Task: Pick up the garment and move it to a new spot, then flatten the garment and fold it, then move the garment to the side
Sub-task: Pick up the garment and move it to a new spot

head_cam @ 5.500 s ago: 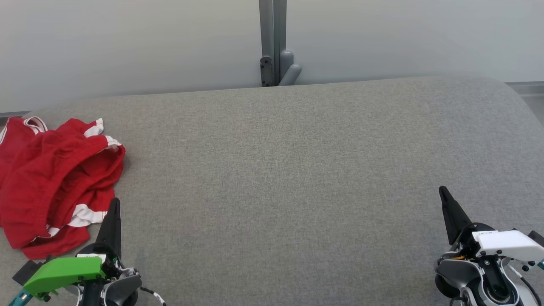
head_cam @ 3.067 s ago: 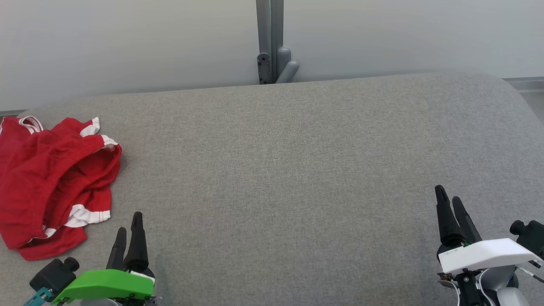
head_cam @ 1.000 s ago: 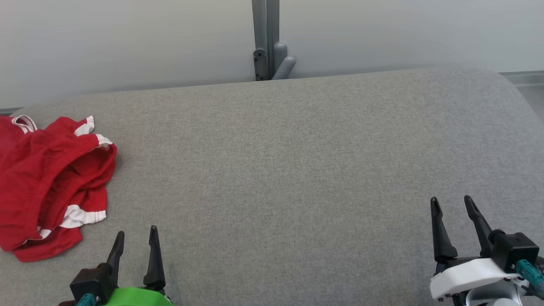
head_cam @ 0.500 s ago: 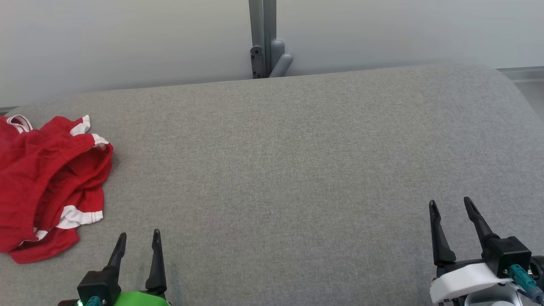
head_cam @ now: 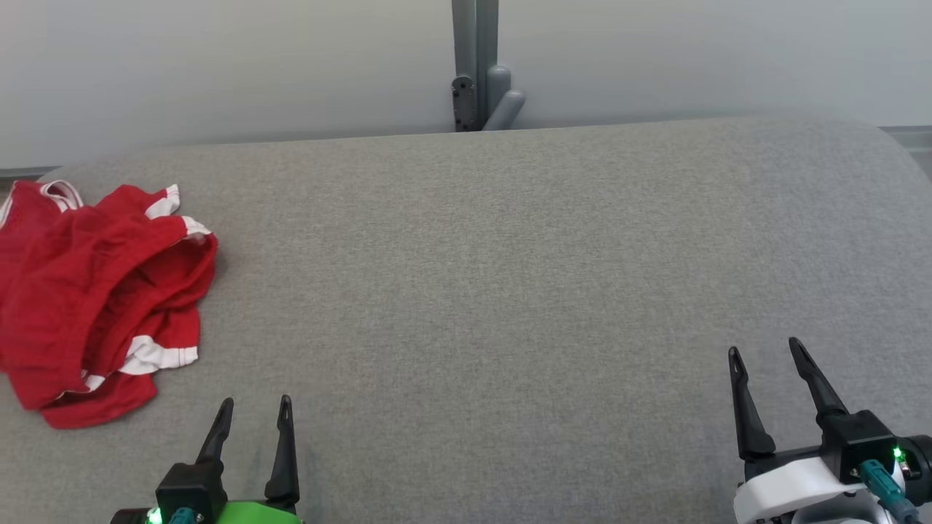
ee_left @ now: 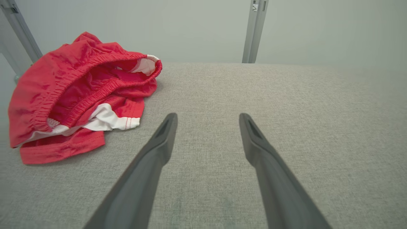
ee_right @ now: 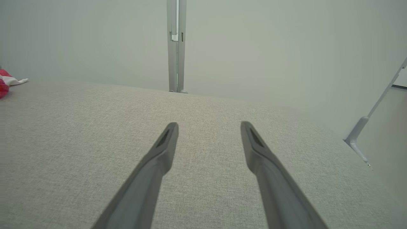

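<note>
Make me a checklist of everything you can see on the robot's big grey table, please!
Surface: grey fabric-covered table, smooth.
Job's things: red garment with white trim, crumpled in a heap at the table's left end, not yet flattened or folded.
Clutter: nothing seen.
Grippers: left gripper open, empty, near the garment but apart from it; right gripper open, empty, over bare fabric.
Cables: teal plug at the right wrist.
Surroundings: pale wall and grey post behind the table.

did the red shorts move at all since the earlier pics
No. The red shorts lie in the same crumpled heap, equally far left of the grey post behind the padded table; only the camera shifted.
</note>
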